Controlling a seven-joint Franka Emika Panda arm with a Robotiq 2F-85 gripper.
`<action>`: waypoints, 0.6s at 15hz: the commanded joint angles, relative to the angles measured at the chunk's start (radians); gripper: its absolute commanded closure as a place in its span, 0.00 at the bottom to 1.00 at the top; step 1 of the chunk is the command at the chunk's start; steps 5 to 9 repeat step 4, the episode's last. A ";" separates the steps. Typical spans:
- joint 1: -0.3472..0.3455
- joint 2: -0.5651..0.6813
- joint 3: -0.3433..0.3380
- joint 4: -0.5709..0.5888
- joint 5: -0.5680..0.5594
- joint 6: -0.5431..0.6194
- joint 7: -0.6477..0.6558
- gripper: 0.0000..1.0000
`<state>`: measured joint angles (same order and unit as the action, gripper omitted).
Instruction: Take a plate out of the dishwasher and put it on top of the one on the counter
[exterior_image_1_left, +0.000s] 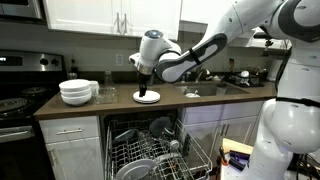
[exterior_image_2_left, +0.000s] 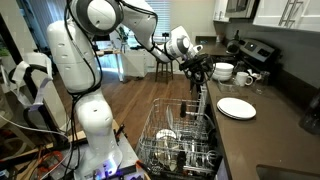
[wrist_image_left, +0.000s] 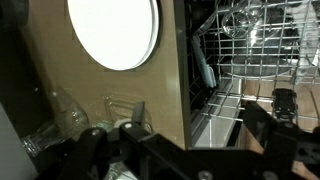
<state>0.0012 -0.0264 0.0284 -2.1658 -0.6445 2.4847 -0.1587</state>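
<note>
A white plate lies flat on the brown counter in both exterior views (exterior_image_1_left: 146, 97) (exterior_image_2_left: 236, 108) and at the top of the wrist view (wrist_image_left: 112, 30). My gripper (exterior_image_1_left: 146, 80) (exterior_image_2_left: 197, 66) hangs just above and beside it, near the counter's front edge. In the wrist view the gripper (wrist_image_left: 190, 130) is open with nothing between the dark fingers. The dishwasher is open with its wire rack (exterior_image_1_left: 150, 150) (exterior_image_2_left: 180, 140) (wrist_image_left: 250, 45) pulled out. Plates stand in it (exterior_image_1_left: 160, 127) (exterior_image_2_left: 168, 135) (wrist_image_left: 203, 65).
A stack of white bowls (exterior_image_1_left: 76, 92) (exterior_image_2_left: 223, 72) and a glass (exterior_image_1_left: 105, 93) stand on the counter beside the plate. A stove (exterior_image_1_left: 20, 95) is past them. A sink with clutter (exterior_image_1_left: 235, 80) is on the other side.
</note>
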 joint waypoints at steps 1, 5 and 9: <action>0.014 -0.068 -0.003 -0.057 0.108 -0.001 -0.100 0.00; 0.012 -0.047 0.000 -0.037 0.090 -0.003 -0.063 0.00; 0.012 -0.047 0.000 -0.037 0.090 -0.003 -0.063 0.00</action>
